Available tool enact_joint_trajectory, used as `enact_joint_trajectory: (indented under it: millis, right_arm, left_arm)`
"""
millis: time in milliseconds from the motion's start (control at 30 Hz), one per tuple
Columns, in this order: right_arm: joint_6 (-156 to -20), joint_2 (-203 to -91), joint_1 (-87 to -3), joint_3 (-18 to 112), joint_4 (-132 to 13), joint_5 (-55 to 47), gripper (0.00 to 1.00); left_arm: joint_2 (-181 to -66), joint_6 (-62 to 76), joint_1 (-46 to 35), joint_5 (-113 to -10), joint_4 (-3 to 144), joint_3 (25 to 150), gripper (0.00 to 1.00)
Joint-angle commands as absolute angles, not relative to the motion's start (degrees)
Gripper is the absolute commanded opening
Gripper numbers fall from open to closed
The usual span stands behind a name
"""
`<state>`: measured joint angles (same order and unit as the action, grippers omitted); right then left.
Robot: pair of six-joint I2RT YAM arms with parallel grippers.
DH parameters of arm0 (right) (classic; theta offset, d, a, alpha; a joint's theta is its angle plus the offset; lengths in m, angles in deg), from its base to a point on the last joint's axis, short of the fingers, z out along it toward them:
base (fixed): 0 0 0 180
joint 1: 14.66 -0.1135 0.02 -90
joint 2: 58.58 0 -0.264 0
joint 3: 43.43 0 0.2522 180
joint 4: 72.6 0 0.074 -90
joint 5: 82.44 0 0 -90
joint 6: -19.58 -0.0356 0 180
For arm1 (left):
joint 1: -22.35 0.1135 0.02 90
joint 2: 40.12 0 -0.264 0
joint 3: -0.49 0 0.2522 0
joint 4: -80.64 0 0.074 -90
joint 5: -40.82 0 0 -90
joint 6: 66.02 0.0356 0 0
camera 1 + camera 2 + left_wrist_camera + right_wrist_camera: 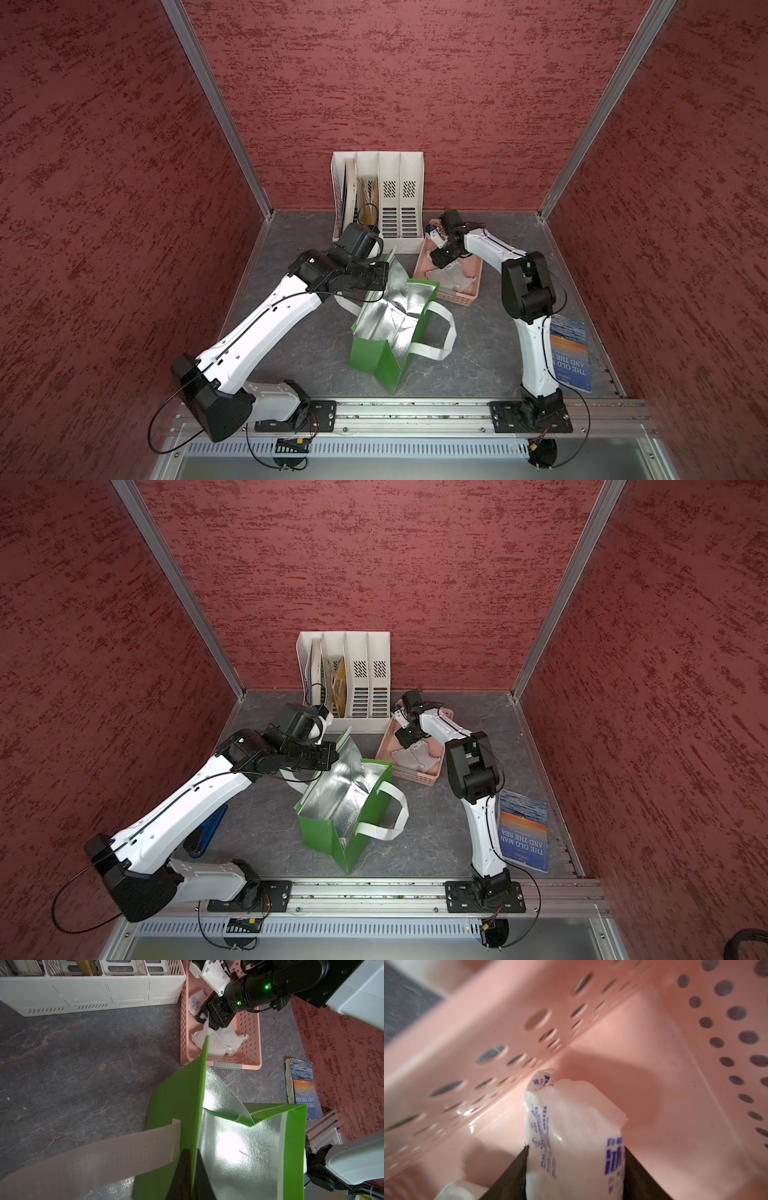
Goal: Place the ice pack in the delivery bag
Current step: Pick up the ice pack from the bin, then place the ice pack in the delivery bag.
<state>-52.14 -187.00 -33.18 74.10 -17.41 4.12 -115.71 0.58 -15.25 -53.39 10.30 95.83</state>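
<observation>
Walls (104, 166) of dark red stand on three sides of a grey table (291, 353). Two white and black arms reach in from the near edge, the left arm (257, 328) and the right arm (536, 353).

Between the arms stands the delivery bag (370, 357), bright green outside and shiny silver inside. Its mouth is open wide, and a white strap (440, 332) hangs down on the side toward the right arm. At the back of the table, against the wall, sits a white file rack (390, 195) with a few flat things in its slots. A pink basket (457, 297) full of round holes lies in front of the rack and just beside the bag. A blue book (571, 353) lies flat near the right arm's base.

The ice pack (571, 1126) is white with blue print. It is inside the pink basket, at the end near the rack, and not in the bag. Some white crumpled things (218, 1043) lie in the basket too.

The left gripper (192, 1174) is at the top edge of the bag, and its dark fingers (182, 1172) pinch the green wall, one on each side. The right gripper (576, 1147) is down in the basket. Its dark fingers (512, 1178) press on both sides of the ice pack.
</observation>
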Motion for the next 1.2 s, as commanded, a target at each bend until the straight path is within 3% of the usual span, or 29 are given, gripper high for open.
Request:
enact_joint_trajectory:
  millis: [0,333,500,767,1167]
  right_arm:
    - [-59.0,-179.3,-33.0,75.5,-19.5,3.3,0.41]
    - [-73.2,-160.6,-33.7,75.4,-15.0,2.2,0.36]
    - [-75.7,-151.3,-39.7,73.5,-11.9,2.6,0.34]
    - [-90.5,-134.6,-52.3,54.8,-29.1,-1.8,0.3]
    - [-99.4,-137.1,-65.8,45.4,-47.2,-2.7,0.29]
  left_arm:
    - [-114.5,-0.8,-14.8,-53.6,12.3,94.3,0.0]
    - [-114.3,-2.8,-13.3,-53.3,13.2,92.4,0.0]
    - [-114.2,-3.1,-12.8,-53.6,13.9,91.7,0.0]
    - [-113.1,-4.8,-12.3,-54.6,15.2,90.5,0.0]
    - [-112.2,-6.2,-12.3,-55.0,15.4,90.2,0.0]
